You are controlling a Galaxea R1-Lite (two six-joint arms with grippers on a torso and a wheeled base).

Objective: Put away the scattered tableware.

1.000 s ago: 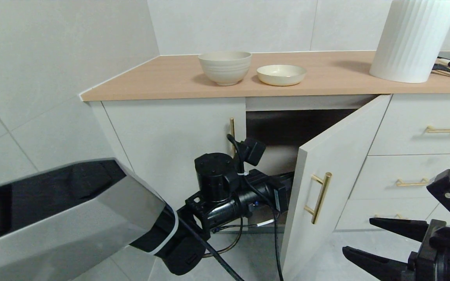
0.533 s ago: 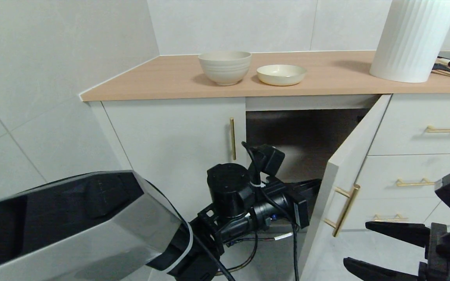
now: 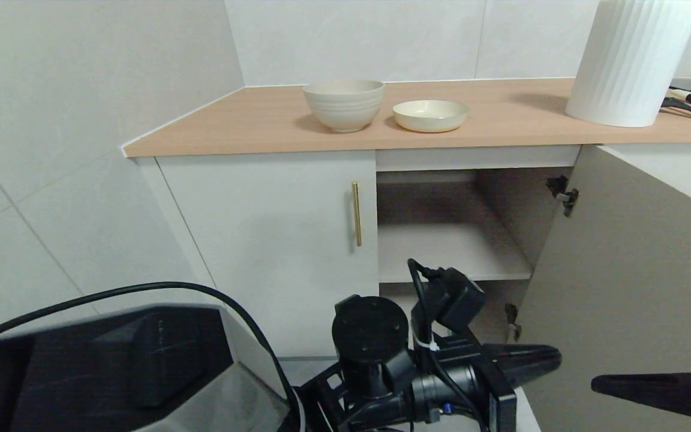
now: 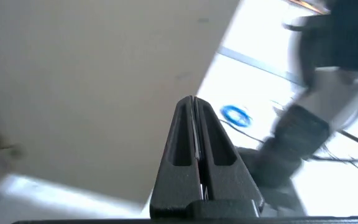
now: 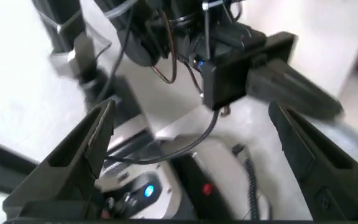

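Head view: bowl [image 3: 344, 105] and dish [image 3: 430, 115] are set on the bench [image 3: 249, 129]; left fingers [image 3: 525, 359] are pressed together, right fingers [image 3: 651, 387] spread wide, nothing held.

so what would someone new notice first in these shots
The cabinet door under the counter stands wide open, baring a shelf inside. On the counter above sit a deep bowl and a shallow dish side by side, with a tall white ribbed container farther right. The left gripper hangs shut, low before the opening.

Bowl [image 3: 344, 105] left of dish [image 3: 430, 115], mid counter [image 3: 249, 129]; vase [image 3: 630, 60] near its right edge; open cabinet [image 3: 447, 252] below, door [image 3: 621, 288] at right
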